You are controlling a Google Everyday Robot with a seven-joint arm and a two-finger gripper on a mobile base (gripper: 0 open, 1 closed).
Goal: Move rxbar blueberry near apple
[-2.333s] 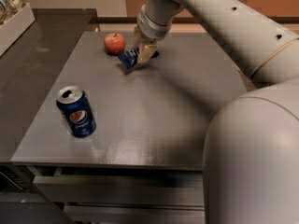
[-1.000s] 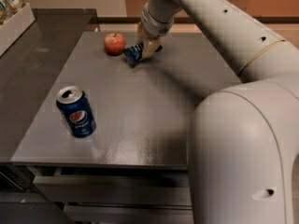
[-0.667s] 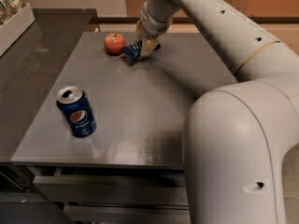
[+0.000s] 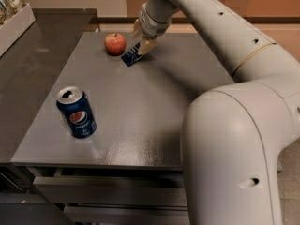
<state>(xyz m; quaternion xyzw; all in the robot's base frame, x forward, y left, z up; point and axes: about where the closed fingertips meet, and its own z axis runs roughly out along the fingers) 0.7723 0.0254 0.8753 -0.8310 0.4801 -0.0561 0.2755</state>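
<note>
The apple (image 4: 115,43) is red with yellowish patches and sits at the far side of the grey table (image 4: 140,107). The rxbar blueberry (image 4: 131,56), a flat dark-blue wrapper, lies on the table just right of the apple, a small gap apart. My gripper (image 4: 142,37) hangs right above the bar's far end. Its fingers (image 4: 149,45) are spread and the bar lies under them, not clamped.
A blue Pepsi can (image 4: 77,112) stands upright at the near left of the table. A dark counter (image 4: 33,55) adjoins on the left, with a white box of snacks (image 4: 11,18) at its far end. My arm (image 4: 234,125) fills the right.
The gripper carried the bar a little way across the table. The bar now lies flatter on the table and the fingers have come apart.
</note>
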